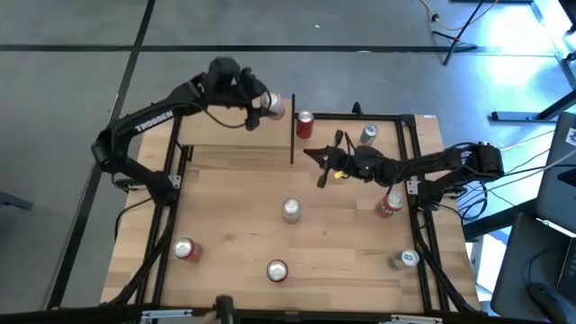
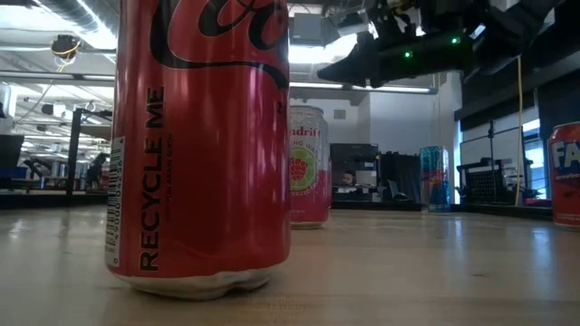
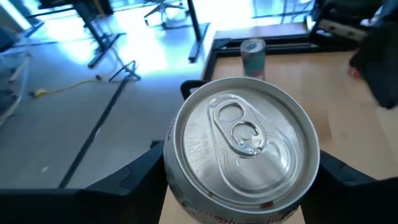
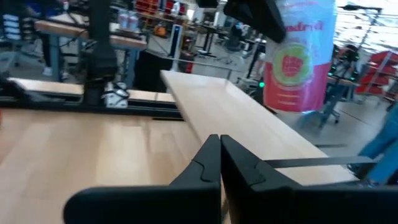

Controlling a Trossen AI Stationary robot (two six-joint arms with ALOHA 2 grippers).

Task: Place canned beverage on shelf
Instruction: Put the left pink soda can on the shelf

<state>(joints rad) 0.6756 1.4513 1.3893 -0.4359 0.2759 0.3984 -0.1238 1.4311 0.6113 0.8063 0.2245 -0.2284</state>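
High view: left gripper (image 1: 267,109) jaws clamped on can (image 1: 274,107) over shelf (image 1: 360,148); right gripper (image 1: 317,160) jaws together.

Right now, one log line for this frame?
left gripper: fingers shut on can, lifted at shelf's end | right gripper: shut, empty, over table | red can on table

eight cans in all: one can (image 1: 274,107) held over the shelf, no cans on the one shelf (image 1: 387,129), seven cans (image 1: 292,211) on the table (image 1: 234,225). two arms (image 1: 153,121).
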